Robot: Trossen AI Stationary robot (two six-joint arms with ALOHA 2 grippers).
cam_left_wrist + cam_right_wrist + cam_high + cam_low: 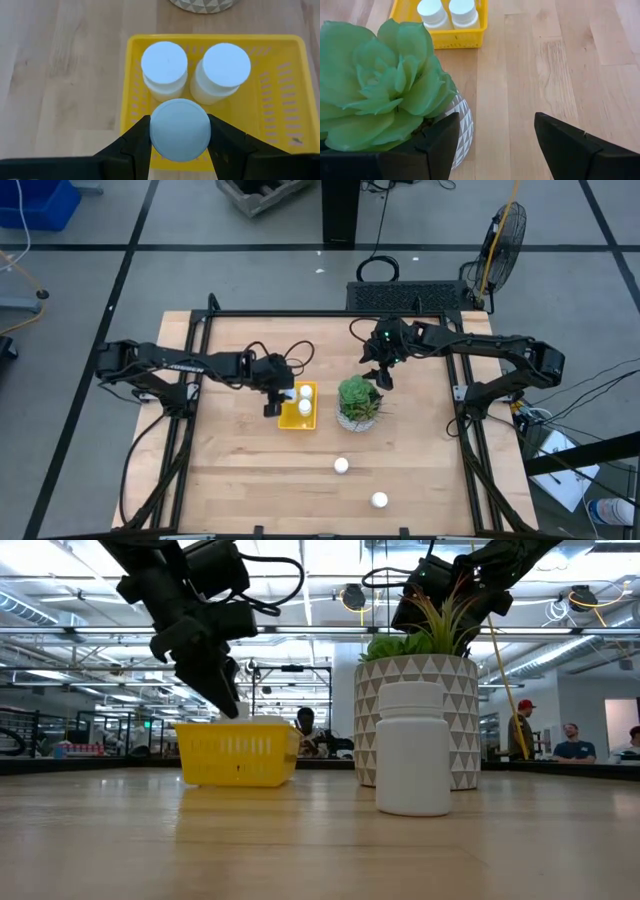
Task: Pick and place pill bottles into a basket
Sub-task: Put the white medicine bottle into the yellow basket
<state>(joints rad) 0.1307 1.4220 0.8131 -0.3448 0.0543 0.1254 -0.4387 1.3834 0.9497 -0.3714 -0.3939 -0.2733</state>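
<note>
The yellow basket [298,418] stands on the table left of the potted plant; two white pill bottles [164,65] [225,67] stand upright in it. My left gripper [272,396] is over the basket's left end, shut on a third pill bottle [180,130]. In the low view my left gripper [222,690] is just above the basket's rim [237,726]. Two more pill bottles [341,466] [379,500] stand on the table near the front; one shows close in the low view [412,748]. My right gripper [381,372] is open and empty, just beyond the plant. My left gripper pinches the pill bottle between its two fingers [136,142], one on each side just below the cap's rim [152,131]. The fingers point down from above. The bottle stands upright, cap up, over the basket's wall nearest the gripper. Its bottom is hidden by its own cap.
A green potted plant in a white patterned pot [358,402] stands right of the basket, and its leaves [375,85] fill much of the right wrist view. Bare wooden table lies in front of the basket and around the two loose bottles.
</note>
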